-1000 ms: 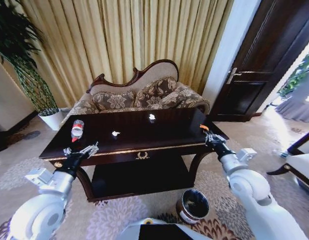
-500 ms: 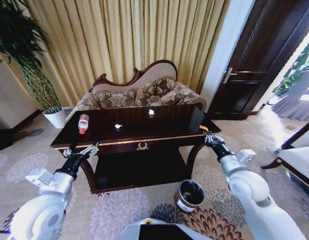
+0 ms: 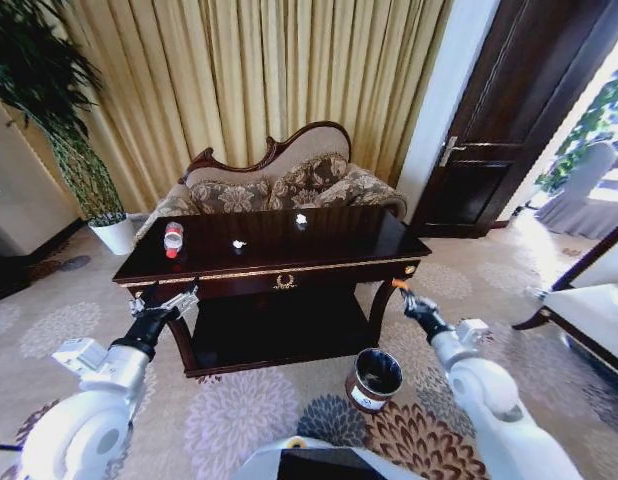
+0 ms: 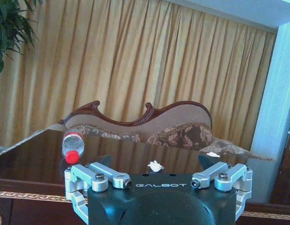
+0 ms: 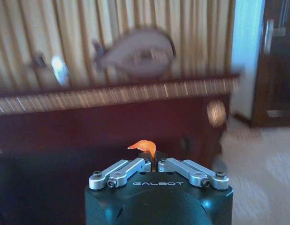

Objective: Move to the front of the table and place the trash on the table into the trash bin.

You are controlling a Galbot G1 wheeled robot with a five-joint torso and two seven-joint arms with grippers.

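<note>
We count one bottle (image 3: 173, 238) and two white scraps (image 3: 238, 243) (image 3: 301, 219) on the table (image 3: 289, 262); a third scrap, orange (image 5: 143, 146), sits pinched in our right gripper (image 3: 403, 296), held low off the table's right end. One bin (image 3: 374, 379) stands on the carpet just below that gripper, its inside dark. Our left gripper (image 3: 165, 301) hangs spread wide before the table's left front edge.

Gold curtains (image 3: 269, 90) back a carved sofa (image 3: 274, 185) on floral carpet (image 3: 239, 410); seemingly daylight at right.
</note>
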